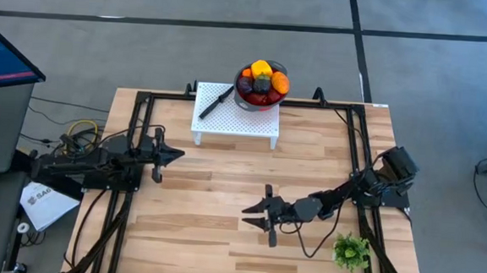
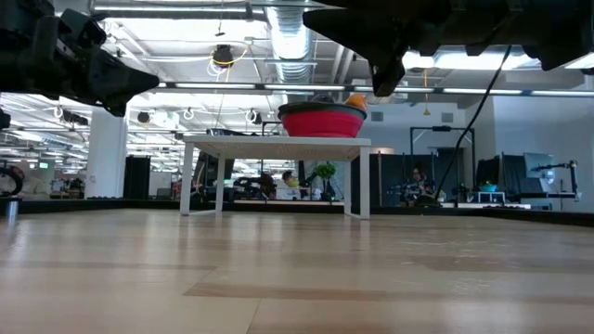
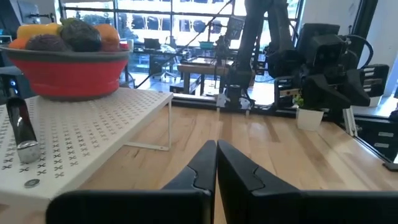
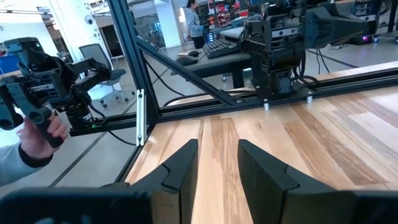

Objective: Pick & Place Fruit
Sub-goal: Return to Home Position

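Right wrist view; right gripper [image 4: 217, 152] parted (empty)

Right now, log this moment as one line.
toy fruit piled in red strainer bowl | bowl on white perforated shelf | black knife on shelf | left jaws shut | right jaws open

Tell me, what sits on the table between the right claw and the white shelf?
Nothing. The high view shows only bare wooden tabletop between the right gripper and the white shelf.
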Robot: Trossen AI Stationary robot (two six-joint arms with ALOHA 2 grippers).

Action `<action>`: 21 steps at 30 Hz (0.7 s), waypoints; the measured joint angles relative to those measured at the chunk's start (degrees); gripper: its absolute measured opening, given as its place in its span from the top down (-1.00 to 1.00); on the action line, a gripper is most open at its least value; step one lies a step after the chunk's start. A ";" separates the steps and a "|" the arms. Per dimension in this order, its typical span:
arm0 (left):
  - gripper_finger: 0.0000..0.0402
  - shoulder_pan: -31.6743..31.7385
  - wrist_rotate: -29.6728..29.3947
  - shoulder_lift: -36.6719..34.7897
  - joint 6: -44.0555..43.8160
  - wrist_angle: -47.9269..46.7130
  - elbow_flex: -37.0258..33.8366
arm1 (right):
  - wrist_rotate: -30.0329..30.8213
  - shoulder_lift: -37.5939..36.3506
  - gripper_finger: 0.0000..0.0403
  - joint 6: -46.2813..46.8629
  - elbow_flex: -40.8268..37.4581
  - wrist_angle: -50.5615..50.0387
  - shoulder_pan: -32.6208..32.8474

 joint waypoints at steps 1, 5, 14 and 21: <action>0.96 0.00 0.00 0.20 0.00 0.00 0.00 | 0.00 0.00 0.47 -0.02 0.00 0.04 -0.08; 0.96 0.00 -0.02 1.25 0.00 0.06 0.00 | 0.00 0.00 0.47 0.00 0.00 0.02 -0.70; 0.96 0.00 -0.04 4.08 0.00 0.65 0.00 | -0.01 0.00 0.47 -0.02 0.00 -0.33 -2.51; 0.96 0.00 -0.04 5.82 0.00 0.94 0.00 | 0.00 0.00 0.47 0.00 0.00 -0.33 -4.86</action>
